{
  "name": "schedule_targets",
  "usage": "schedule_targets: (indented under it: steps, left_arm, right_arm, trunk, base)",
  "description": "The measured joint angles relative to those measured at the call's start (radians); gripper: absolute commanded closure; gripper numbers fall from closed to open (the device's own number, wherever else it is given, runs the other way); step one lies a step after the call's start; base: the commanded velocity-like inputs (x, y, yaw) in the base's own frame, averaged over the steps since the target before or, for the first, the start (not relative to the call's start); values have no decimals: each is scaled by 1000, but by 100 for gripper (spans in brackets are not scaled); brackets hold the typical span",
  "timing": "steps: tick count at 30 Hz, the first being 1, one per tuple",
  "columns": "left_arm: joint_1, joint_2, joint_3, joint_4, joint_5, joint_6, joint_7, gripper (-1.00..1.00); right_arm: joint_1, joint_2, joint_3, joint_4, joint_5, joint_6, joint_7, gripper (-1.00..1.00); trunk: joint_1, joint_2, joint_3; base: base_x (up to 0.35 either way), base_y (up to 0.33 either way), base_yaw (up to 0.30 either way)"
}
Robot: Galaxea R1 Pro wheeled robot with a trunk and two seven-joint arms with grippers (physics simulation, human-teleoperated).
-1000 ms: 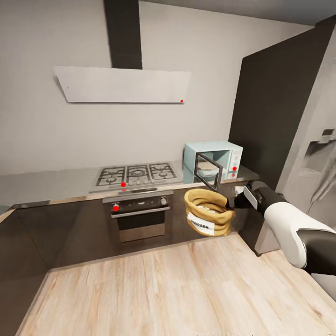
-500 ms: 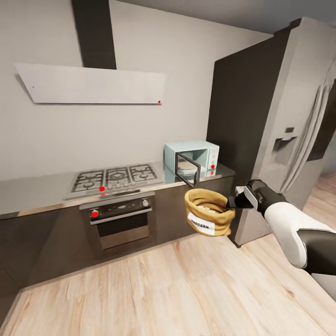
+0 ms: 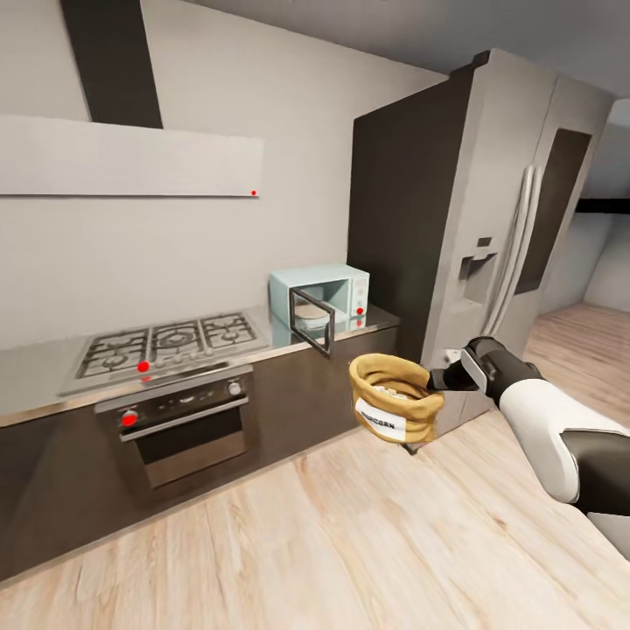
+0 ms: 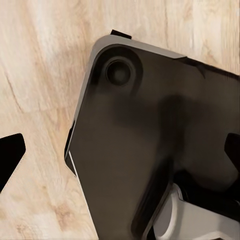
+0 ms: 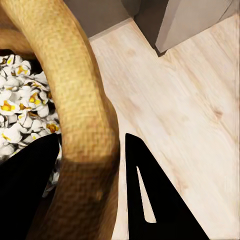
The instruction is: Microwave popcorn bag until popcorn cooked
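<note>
Wooden floor (image 3: 289,542) lies beneath the brown popcorn bag (image 3: 394,398), heaped with white popcorn (image 5: 22,115), pinched at its rim by the right gripper (image 3: 435,380); the left gripper's state cannot be told. Since earlier, the view has swung rightward.

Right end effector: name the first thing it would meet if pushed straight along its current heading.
Beyond the popcorn bag that the right end effector grips by the rim, probably the dark cabinet fronts under the countertop, though depth is unclear.

A white hood (image 3: 131,166) hung above the gas hob (image 3: 166,343); a dark oven (image 3: 179,424) sat beneath. A silver fridge (image 3: 516,227) stood beside a dark panel (image 3: 398,227). The floor (image 3: 350,542) was pale wood.
</note>
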Motion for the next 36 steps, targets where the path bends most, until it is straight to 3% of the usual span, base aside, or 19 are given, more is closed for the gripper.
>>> schedule_targets:
  steps: [8,21,32,36]
  left_arm:
    - [0,1,-6,8,0,10,-1,-100]
    - [0,2,-4,8,2,13,1,-100]
    - [0,2,-3,8,4,6,1,-100]
    - [0,0,-3,8,2,2,1,-100]
  right_arm:
    - [0,0,0,-1,0,1,3,100]
    - [0,0,1,-7,2,7,3,100]
    - [0,-2,0,-7,0,3,0,100]
    - [0,-41,0,-7,3,1,1,100]
  trunk:
    - [0,0,0]
    - [0,0,0]
    - [0,0,0]
    - [0,0,0]
  base:
    - [275,-172,-37]
    - [320,-10,1]
    - [317,-78,141]
    - [285,-225,2]
